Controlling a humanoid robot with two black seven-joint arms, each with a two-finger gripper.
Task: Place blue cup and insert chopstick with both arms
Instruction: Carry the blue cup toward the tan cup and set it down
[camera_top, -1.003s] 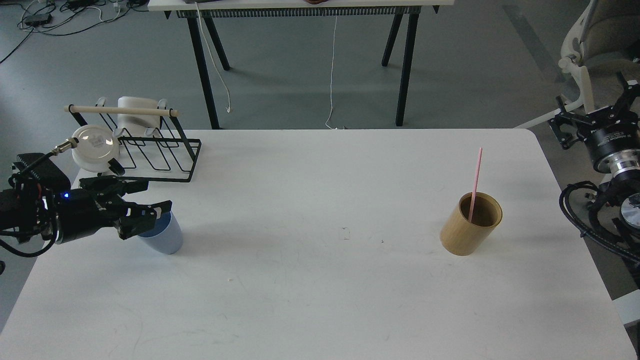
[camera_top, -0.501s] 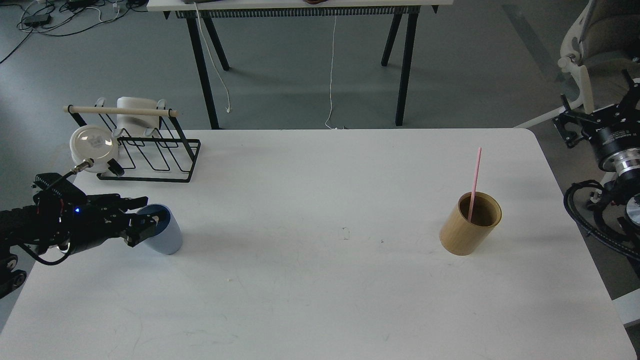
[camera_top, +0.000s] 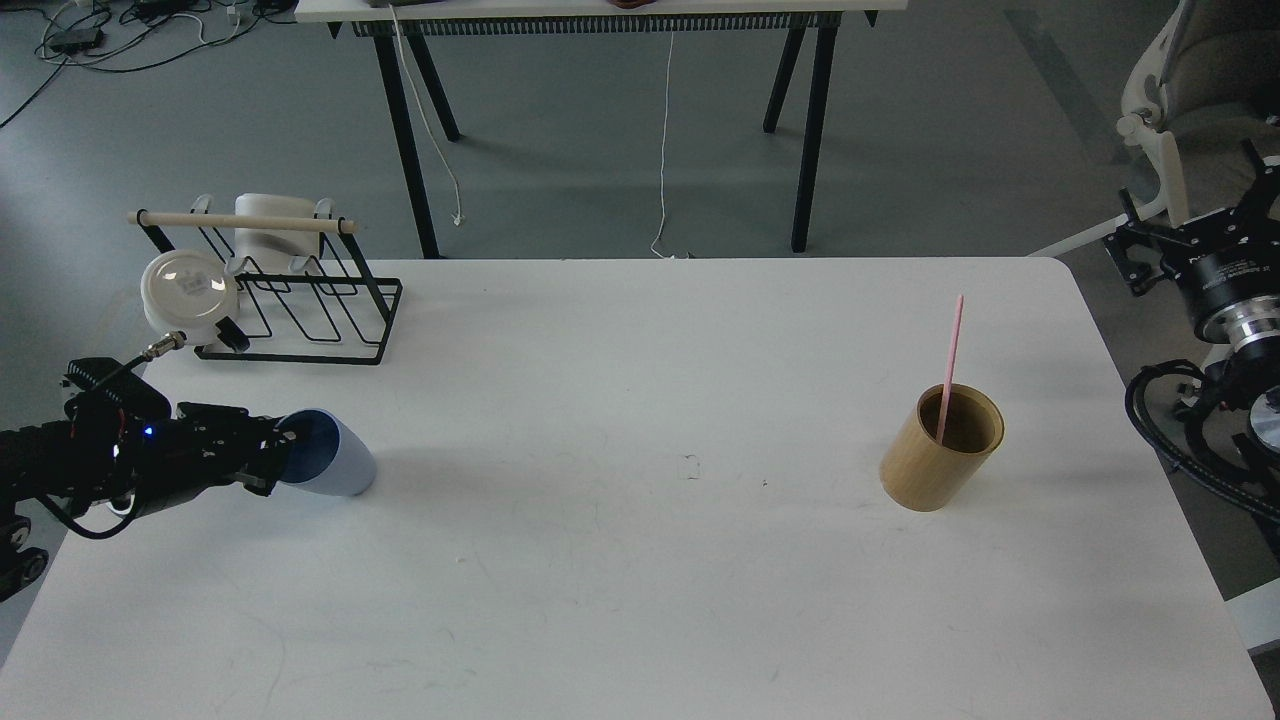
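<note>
The blue cup (camera_top: 338, 466) is tilted slightly near the table's left edge, its mouth leaning left toward my left gripper (camera_top: 275, 456). The dark fingers sit at the cup's rim and appear closed on it. A single pink chopstick (camera_top: 952, 360) stands in a bamboo holder (camera_top: 938, 462) on the right side of the table. My right arm is off the table at the right edge. Its gripper (camera_top: 1150, 245) is dark and open, its two fingers spread wide.
A black wire dish rack (camera_top: 300, 300) with a wooden bar, a white plate (camera_top: 188, 292) and a white cup stands at the back left. A black-legged table stands beyond the white table (camera_top: 640, 580). A chair is at the far right.
My left arm has dropped lower and pulled back left. The blue cup has tilted slightly, mouth toward the gripper. The right arm has barely moved.
</note>
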